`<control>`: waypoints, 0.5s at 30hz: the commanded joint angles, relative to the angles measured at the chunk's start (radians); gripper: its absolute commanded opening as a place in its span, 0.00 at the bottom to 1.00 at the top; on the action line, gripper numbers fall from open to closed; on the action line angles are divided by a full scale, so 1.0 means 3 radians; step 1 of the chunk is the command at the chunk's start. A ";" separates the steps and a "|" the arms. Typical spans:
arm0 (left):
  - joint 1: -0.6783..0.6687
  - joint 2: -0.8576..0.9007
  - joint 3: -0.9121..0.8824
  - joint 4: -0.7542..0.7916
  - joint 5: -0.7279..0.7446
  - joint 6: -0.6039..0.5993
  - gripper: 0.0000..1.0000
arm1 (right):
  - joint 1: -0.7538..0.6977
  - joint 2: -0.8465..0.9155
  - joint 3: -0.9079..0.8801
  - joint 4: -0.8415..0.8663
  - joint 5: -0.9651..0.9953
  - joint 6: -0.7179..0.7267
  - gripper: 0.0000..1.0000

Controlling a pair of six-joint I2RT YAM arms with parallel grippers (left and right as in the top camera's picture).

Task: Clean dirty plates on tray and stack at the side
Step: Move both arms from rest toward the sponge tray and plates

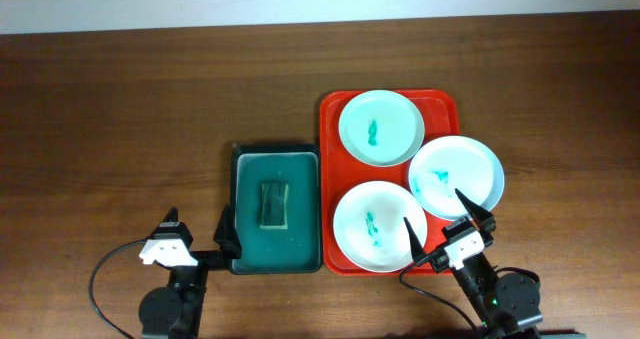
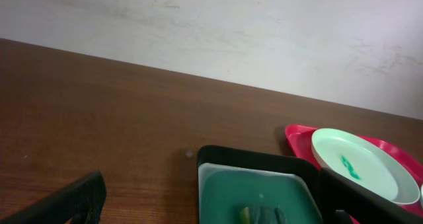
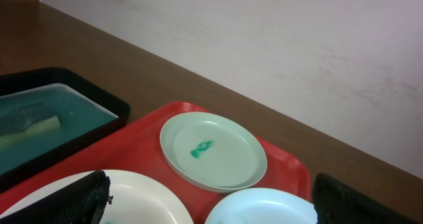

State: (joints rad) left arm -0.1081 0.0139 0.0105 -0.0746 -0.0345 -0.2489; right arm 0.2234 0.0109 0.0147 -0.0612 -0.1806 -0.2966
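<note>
Three pale plates lie on the red tray point(image 1: 334, 109): a far plate point(image 1: 380, 127), a right plate point(image 1: 456, 175) and a near plate point(image 1: 380, 226), each with a teal smear in its centre. My right gripper point(image 1: 445, 217) is open and empty over the tray's near edge, between the near and right plates. In the right wrist view the far plate point(image 3: 213, 150) lies ahead on the tray point(image 3: 142, 141), with the near plate point(image 3: 142, 197) and right plate point(image 3: 261, 207) at the bottom. My left gripper point(image 1: 195, 234) is open and empty at the near left.
A dark green tray point(image 1: 277, 211) of greenish water holds a sponge point(image 1: 272, 202) just left of the red tray. In the left wrist view the green tray point(image 2: 254, 184) and sponge point(image 2: 263, 215) lie ahead. Brown wooden table point(image 1: 120, 129) stretches left; a pale wall stands behind.
</note>
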 commanded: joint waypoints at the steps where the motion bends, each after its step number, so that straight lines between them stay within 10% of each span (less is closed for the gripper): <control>1: 0.0005 -0.0008 -0.0005 0.0148 -0.0008 0.0064 1.00 | 0.0018 -0.0006 -0.0031 0.0062 0.0053 -0.0010 0.98; 6: 0.0005 -0.0008 0.0122 0.0566 0.0268 0.0065 0.99 | 0.0019 -0.0006 0.0145 0.0057 -0.0270 0.0472 0.98; 15: 0.0005 0.2120 0.2786 -0.1467 0.0540 0.0301 1.00 | 0.0018 0.1264 0.2277 -0.1614 -0.0234 0.0673 0.98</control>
State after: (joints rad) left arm -0.1081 0.4633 0.6498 -0.4191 0.0532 -0.1791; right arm 0.2234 0.2382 0.5232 -0.4534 -0.2485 -0.1085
